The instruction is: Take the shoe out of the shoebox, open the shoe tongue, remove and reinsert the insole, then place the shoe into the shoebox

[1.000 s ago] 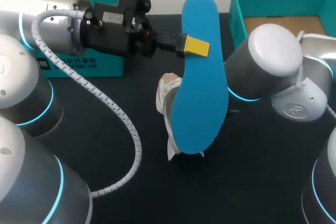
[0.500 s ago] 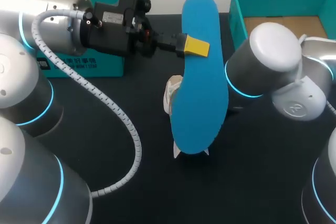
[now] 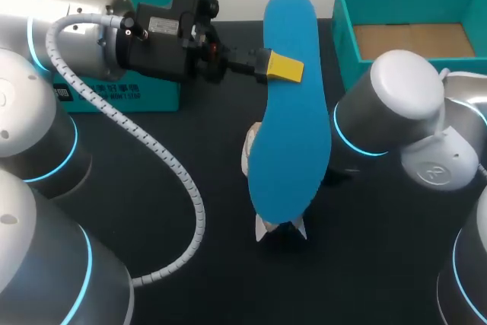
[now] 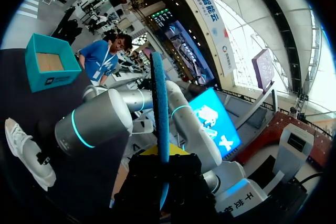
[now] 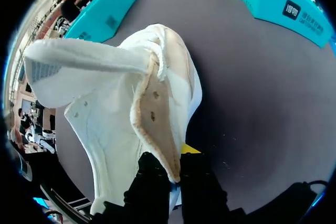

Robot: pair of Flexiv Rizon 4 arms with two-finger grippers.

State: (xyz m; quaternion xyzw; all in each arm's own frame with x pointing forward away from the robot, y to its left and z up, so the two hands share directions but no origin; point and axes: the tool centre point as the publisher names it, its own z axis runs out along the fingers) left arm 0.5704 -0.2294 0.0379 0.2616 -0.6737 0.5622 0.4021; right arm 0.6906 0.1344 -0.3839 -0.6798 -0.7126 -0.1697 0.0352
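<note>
Left pincer (image 3: 283,68) tight on insole (image 3: 293,150)

Even overhead light, white glare on the shell of the left arm (image 3: 46,17), faint shadow beside the shoe (image 5: 121,124), table (image 3: 380,272) dark, matte.

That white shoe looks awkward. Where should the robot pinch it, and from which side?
Best bet: the thin side wall at the opening, one finger inside and one outside, coming from the open top. The tongue is folded back, so the rim of the white shoe stands free. The right end effector grips there now, while the left end effector holds the blue insole.
</note>
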